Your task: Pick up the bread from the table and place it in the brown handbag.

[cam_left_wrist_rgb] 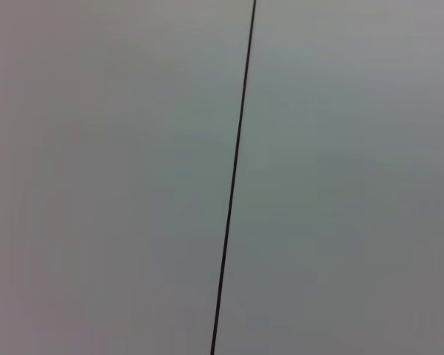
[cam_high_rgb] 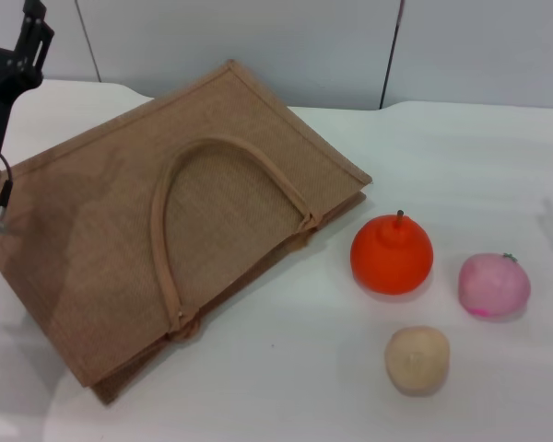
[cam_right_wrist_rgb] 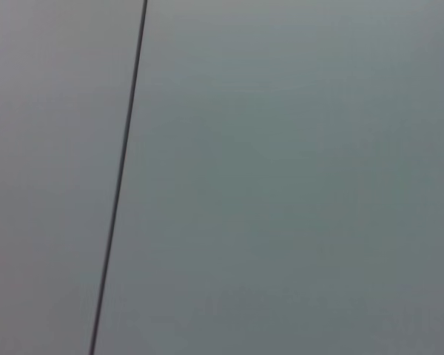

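Three smooth round toy foods [cam_high_rgb: 392, 255] beside flat woven-jute brown handbag [cam_high_rgb: 92, 258].

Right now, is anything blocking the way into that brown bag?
The bag lies flat on the table, mouth pressed shut. No loaf shows; an orange, pink fruit and beige ball sit beside it.

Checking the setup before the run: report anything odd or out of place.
No striped bread shows anywhere. The brown handbag lies flat and askew on the table, with an orange fruit, pink fruit and beige ball nearby.
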